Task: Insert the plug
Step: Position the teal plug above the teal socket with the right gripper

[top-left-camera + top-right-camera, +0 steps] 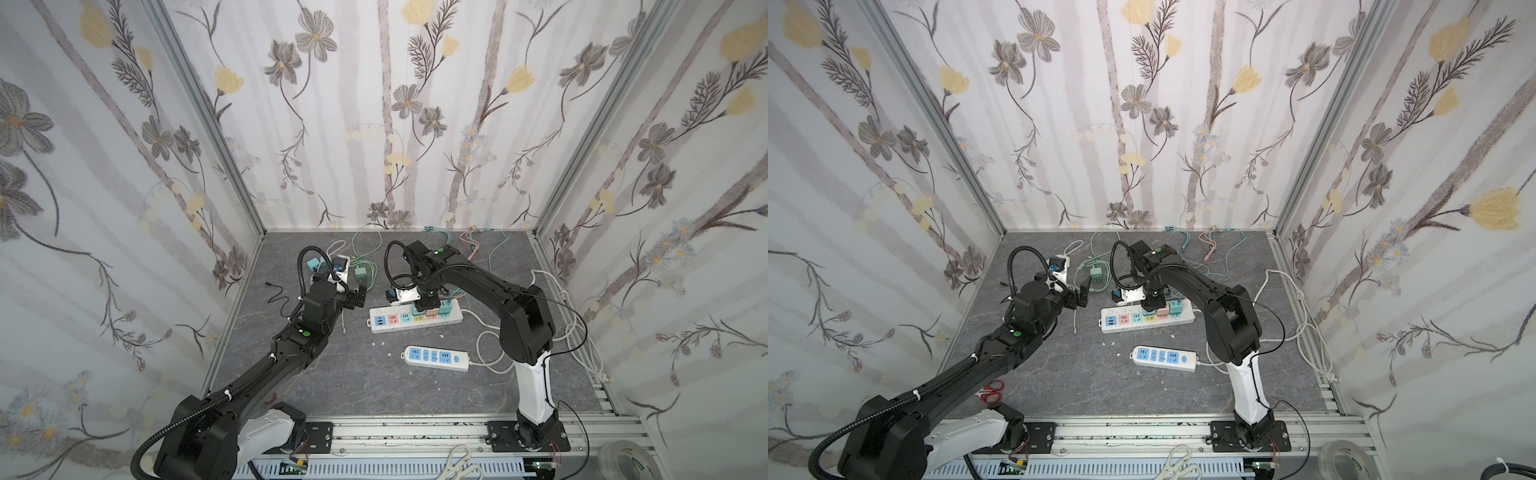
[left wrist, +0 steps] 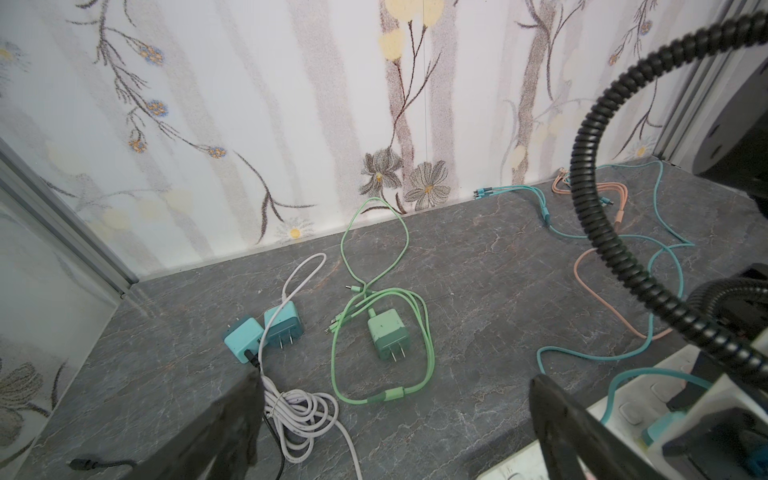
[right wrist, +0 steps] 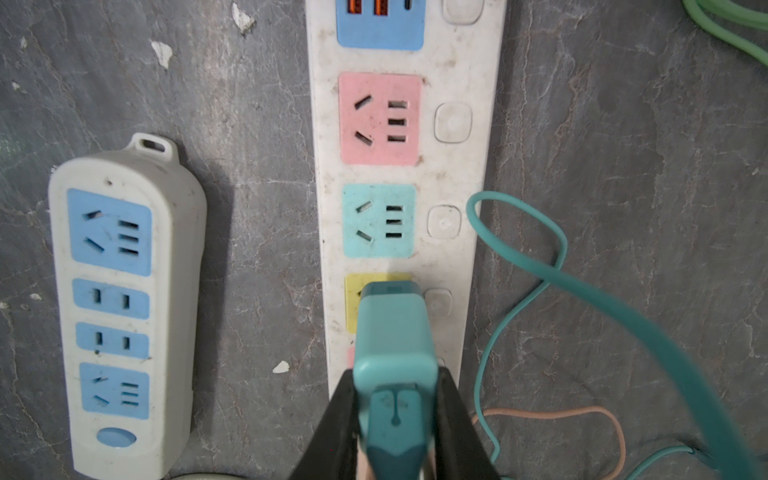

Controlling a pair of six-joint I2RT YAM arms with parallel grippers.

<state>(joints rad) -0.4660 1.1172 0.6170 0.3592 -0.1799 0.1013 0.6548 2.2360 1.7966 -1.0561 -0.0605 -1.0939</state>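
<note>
The left tool (image 1: 356, 297) hovers over the bench (image 1: 332, 374) just left of the long strip (image 1: 415, 320), its jaws spread wide and holding nothing. A green charger (image 2: 388, 334) lies on its back farther from the strip on that same side, inside its own looped cable.

On the long strip, the pink and pale blue sockets at its left end are free. Next along is the yellow socket (image 3: 353, 299), and the teal plug (image 3: 392, 332) stands right over it, covering most of its face.

The right tool (image 3: 395, 428) is clamped on the teal plug, a jaw pressed to each flank. The plug's long axis runs straight from the tool down to the socket, square to the strip's top. Its prongs are hidden, so whether they have entered the slots cannot be told. The right arm is plainly the nearer one, and I judge the move turns on a straight push along that axis. To the plug's right, other plugs already stand seated in the strip.
</note>
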